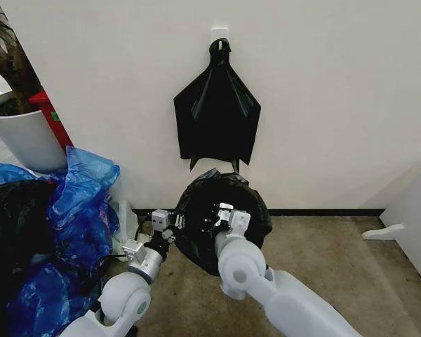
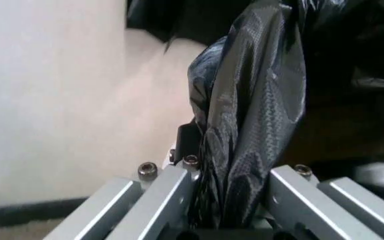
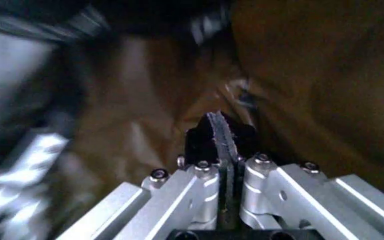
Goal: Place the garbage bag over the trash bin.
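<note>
The left gripper [image 1: 170, 226] sits at the left edge of the garbage bag [image 1: 217, 210], low against the wall [image 1: 337, 105]. In the left wrist view a thick fold of the black film [image 2: 245, 130] runs down between its fingers [image 2: 178, 185], which are closed on the fold.

The right gripper [image 1: 223, 216] is inside the bag's mouth, just right of the left gripper. Its fingertips [image 3: 222, 135] are pressed together, and thin glossy film surrounds them. Whether any film is caught between them is not visible.

The bag forms a rounded black mass on the carpet [image 1: 323, 267], directly ahead of both grippers. The trash bin cannot be made out; the bag's rounded shape suggests it may already be draped over something, but this is a judgement.

Status: bag opened and handled by both grippers. Remaining, as far as can be judged: seat the film around the bin's rim and release.

A flat black bundle [image 1: 217, 116] hangs above on the wall; blue bags [image 1: 77, 210] lie left of the left gripper.
</note>
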### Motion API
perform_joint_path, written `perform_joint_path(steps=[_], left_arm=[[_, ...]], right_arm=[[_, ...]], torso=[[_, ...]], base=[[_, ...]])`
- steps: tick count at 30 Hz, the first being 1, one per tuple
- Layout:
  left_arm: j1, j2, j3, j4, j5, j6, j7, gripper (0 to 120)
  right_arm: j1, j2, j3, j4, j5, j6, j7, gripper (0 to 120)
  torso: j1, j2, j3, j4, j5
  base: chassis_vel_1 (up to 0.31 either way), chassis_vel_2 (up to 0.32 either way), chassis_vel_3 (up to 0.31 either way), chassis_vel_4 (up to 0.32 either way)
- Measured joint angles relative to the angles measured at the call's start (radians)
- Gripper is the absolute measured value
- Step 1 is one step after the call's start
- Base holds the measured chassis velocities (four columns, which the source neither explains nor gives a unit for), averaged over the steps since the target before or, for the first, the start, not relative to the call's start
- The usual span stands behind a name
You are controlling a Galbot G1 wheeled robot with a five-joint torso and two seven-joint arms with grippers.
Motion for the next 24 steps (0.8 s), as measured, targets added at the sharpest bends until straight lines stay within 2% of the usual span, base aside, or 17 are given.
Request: perform_joint_path(steps=[6, 8, 9, 12, 14, 15, 18, 19, 22, 23, 24], left_arm=[[-0.003, -0.007, -0.002, 0.025, -0.065, 0.041, -0.069, 1], [-0.006, -0.013, -0.003, 0.032, -0.107, 0.067, -0.1, 1], [-0.011, -0.023, -0.002, 0.039, -0.144, 0.089, -0.125, 1], [-0.017, -0.034, 0.001, 0.046, -0.181, 0.115, -0.145, 1], [-0.022, -0.045, 0.003, 0.049, -0.23, 0.146, -0.162, 1], [-0.027, -0.054, 0.003, 0.049, -0.28, 0.178, -0.178, 1], [-0.033, -0.073, 0.005, 0.049, -0.352, 0.231, -0.215, 1], [-0.033, -0.073, 0.005, 0.049, -0.352, 0.231, -0.215, 1], [-0.036, -0.083, 0.007, 0.055, -0.376, 0.259, -0.234, 1], [-0.037, -0.091, 0.009, 0.066, -0.388, 0.281, -0.249, 1], [-0.037, -0.091, 0.009, 0.066, -0.389, 0.282, -0.25, 1]], right_arm=[[-0.088, -0.103, 0.06, 0.189, -0.029, -0.021, -0.077, 0], [-0.136, -0.151, 0.109, 0.259, -0.042, -0.021, -0.153, 0], [-0.18, -0.192, 0.17, 0.304, -0.063, -0.018, -0.266, 0], [-0.221, -0.224, 0.23, 0.326, -0.125, 0.001, -0.394, 0], [-0.253, -0.249, 0.272, 0.314, -0.228, 0.05, -0.498, 0], [-0.284, -0.261, 0.315, 0.276, -0.336, 0.093, -0.576, 0], [-0.383, -0.249, 0.444, 0.175, -0.496, 0.164, -0.771, 0], [-0.383, -0.249, 0.444, 0.175, -0.496, 0.164, -0.771, 0], [-0.463, -0.221, 0.542, 0.102, -0.581, 0.223, -0.921, 0], [-0.542, -0.187, 0.643, 0.037, -0.645, 0.283, -1.054, 0], [-0.545, -0.185, 0.648, 0.035, -0.647, 0.285, -1.059, 0]], torso=[[0.0, 0.0, 0.0, -0.0002, 0.0001], [0.0, 0.0, 0.0, -0.0004, 0.0002], [0.0, 0.0, 0.0, -0.0002, 0.0001], [0.0, 0.0, 0.0, -0.0004, 0.0], [0.0, 0.0, 0.0, -0.0002, 0.0002], [0.0, 0.0, 0.0, 0.0, 0.0], [0.0, 0.0, 0.0, 0.0001, 0.0002], [0.0, 0.0, 0.0, 0.0001, 0.0002], [0.0, 0.0, 0.0, -0.0001, 0.0004], [0.0, 0.0, 0.0, -0.0004, 0.0005], [0.0, 0.0, 0.0, -0.0003, 0.0005]], base=[[0.0, 0.0, 0.0, 0.0], [0.0, 0.0, 0.0, 0.0], [0.0, 0.0, 0.0, 0.0], [0.0, 0.0, 0.0, 0.0], [0.0, 0.0, 0.0, 0.0], [0.0, 0.0, 0.0, 0.0], [0.0, 0.0, 0.0, 0.0], [0.0, 0.0, 0.0, 0.0], [0.0, 0.0, 0.0, 0.0], [0.0, 0.0, 0.0, 0.0], [0.0, 0.0, 0.0, 0.0]])
